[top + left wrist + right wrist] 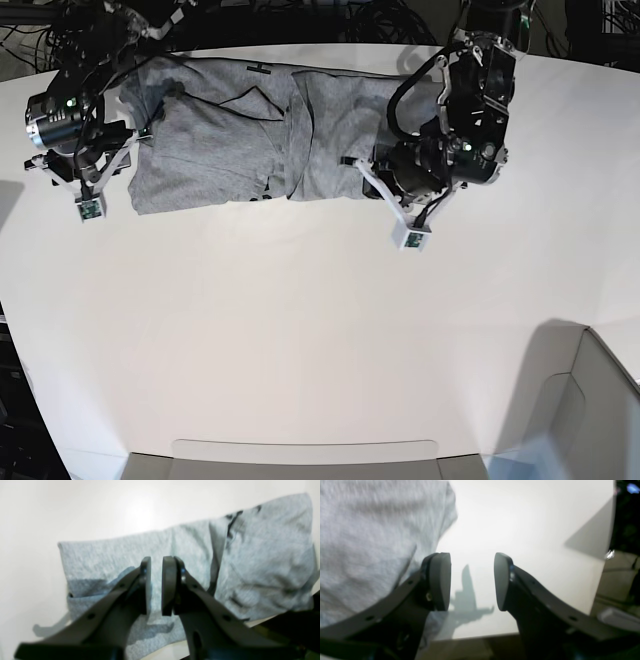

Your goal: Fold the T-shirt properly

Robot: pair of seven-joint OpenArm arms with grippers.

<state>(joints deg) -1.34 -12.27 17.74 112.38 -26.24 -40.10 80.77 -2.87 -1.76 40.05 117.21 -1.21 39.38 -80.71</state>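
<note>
The heather-grey T-shirt (pixel 240 130) lies folded into a long band across the far side of the white table (pixel 300 320), with dark lettering showing at its creases. My left gripper (pixel 156 585) is at the band's near edge, close to its right end in the base view (pixel 378 182). Its jaws are almost together, with nothing between the pads. My right gripper (pixel 472 582) stands partly open and holds nothing. It hovers over bare table just off the T-shirt (pixel 370 542) at the band's left end (pixel 105 165).
The table's edge (pixel 475 636) runs right under the right gripper. A grey box (pixel 600 410) sits at the near right corner and a flat tray (pixel 300 455) at the near edge. Cables (pixel 300 20) crowd the space behind the table.
</note>
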